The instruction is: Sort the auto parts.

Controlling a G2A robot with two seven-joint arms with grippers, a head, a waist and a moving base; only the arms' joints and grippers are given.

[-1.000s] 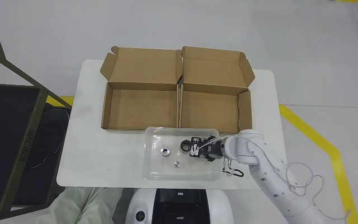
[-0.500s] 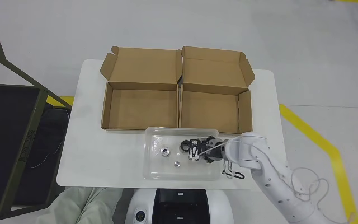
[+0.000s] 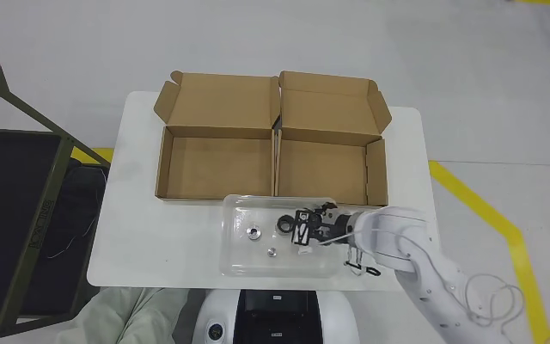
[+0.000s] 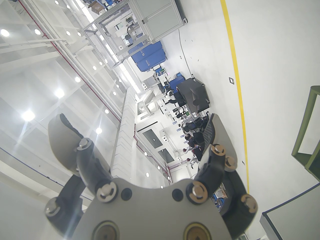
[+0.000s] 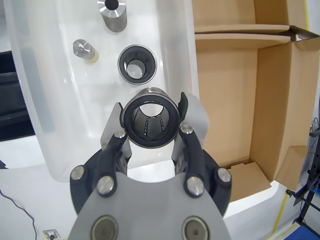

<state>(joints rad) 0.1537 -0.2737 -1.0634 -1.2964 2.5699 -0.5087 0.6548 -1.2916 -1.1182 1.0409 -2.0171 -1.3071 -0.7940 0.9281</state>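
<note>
While over the clear tray [image 5: 75, 106], right hand [image 5: 151, 111] snug around a bearing sleeve [image 5: 150, 136]; left hand [image 4: 135, 126] wide, empty

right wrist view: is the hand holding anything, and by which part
Yes: the right hand holds a hollow metal bearing by its outer wall, a finger on each side, above the clear tray. The left hand holds nothing.

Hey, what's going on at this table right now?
The right gripper is clamped on a cylindrical bearing at the clear tray, where a second bearing and two metal parts lie. Two open cardboard boxes sit behind the tray. The left gripper is open, holding nothing.
</note>
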